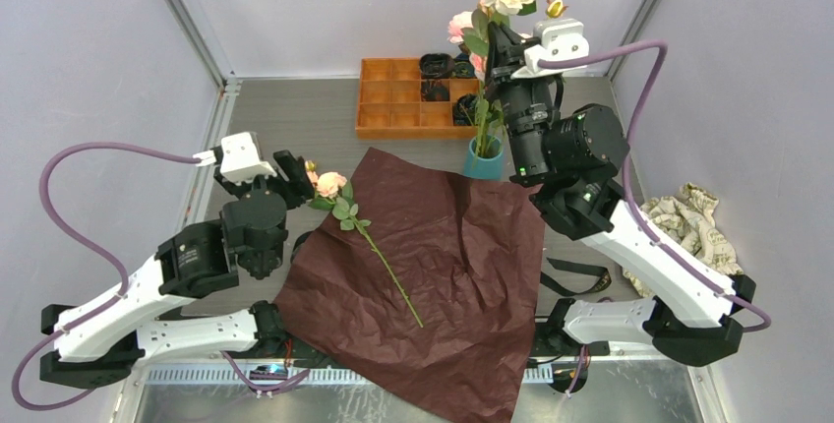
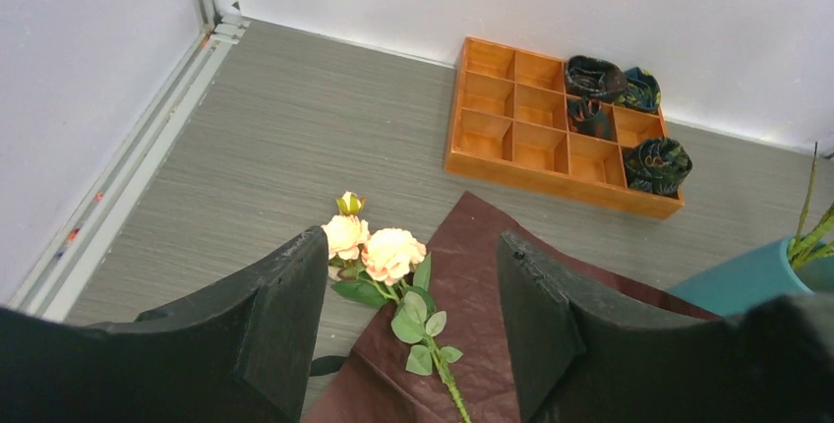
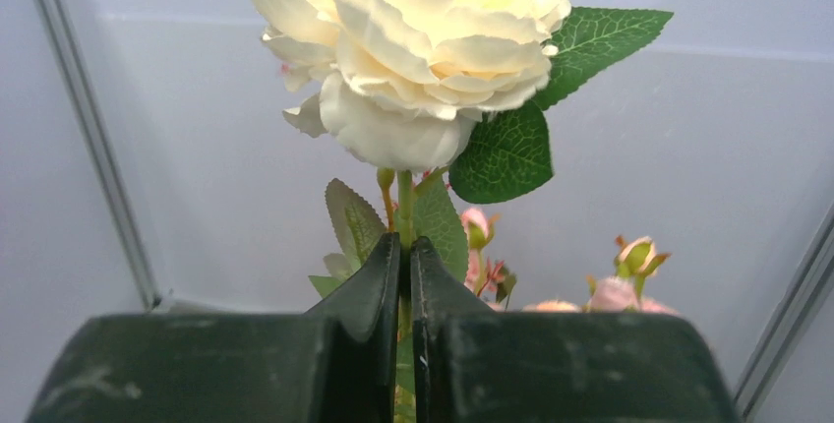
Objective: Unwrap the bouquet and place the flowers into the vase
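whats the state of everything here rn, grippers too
paper, unwrapped, spread open on the table
vase, upright, green stems in it
cream rose, upright above the vase, held by its stem
pink rose, lying loose, stem across the paper
left gripper, open, holding nothing
right gripper, shut on the cream rose
tray, several compartments filled

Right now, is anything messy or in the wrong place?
Yes. One pink rose lies flat on the crinkled dark red paper instead of standing in the teal vase. The paper's near corner hangs past the table edge, and a crumpled printed wad sits far right.
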Controlling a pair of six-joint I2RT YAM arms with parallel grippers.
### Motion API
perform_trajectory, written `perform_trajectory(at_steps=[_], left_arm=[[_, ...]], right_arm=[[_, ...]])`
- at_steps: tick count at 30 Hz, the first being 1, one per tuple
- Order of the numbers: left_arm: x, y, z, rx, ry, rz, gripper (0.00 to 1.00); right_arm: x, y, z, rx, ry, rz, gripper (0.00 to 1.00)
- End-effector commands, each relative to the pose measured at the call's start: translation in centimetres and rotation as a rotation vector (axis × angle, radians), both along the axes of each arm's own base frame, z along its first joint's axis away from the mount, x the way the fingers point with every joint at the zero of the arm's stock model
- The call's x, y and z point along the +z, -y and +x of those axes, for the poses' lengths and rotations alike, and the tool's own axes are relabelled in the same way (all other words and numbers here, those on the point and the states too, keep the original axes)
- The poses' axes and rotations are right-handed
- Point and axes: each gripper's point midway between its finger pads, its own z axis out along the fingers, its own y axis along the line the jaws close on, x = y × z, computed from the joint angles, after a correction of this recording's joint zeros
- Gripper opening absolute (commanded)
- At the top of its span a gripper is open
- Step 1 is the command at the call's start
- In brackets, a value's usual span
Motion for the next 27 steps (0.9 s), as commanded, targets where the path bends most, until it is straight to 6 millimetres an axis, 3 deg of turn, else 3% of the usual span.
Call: perform_trajectory(at_steps=[1,8,14,19,27], left_arm=[[0.6,1.4,0.5,-0.013,0.014,-0.05,0.64],[0.2,2.3,0.8,-0.017,0.003,-0.022,0.64],[0.0,2.6,1.0,-0.014,0.003,-0.007,0.64],[-0.2,2.6,1.1,-0.011,0.004,-0.001,0.64],[-0.3,2.8,1.1,-0.015,0.002,0.001,0.64]], right_arm=[[3.4,0.1,-0.3,-0.069,0.192,-0.029,0.01],[1.8,-1.5,1.5,-0.144,0.229,-0.126,0.01],[-0.5,-0.7,2.6,-0.174,0.202,-0.112,0.01],[-3.2,0.9,3.3,-0.193,0.159,-0.056,0.01],[-9.4,2.8,4.6,-0.209,0.06,0.025,0.01]])
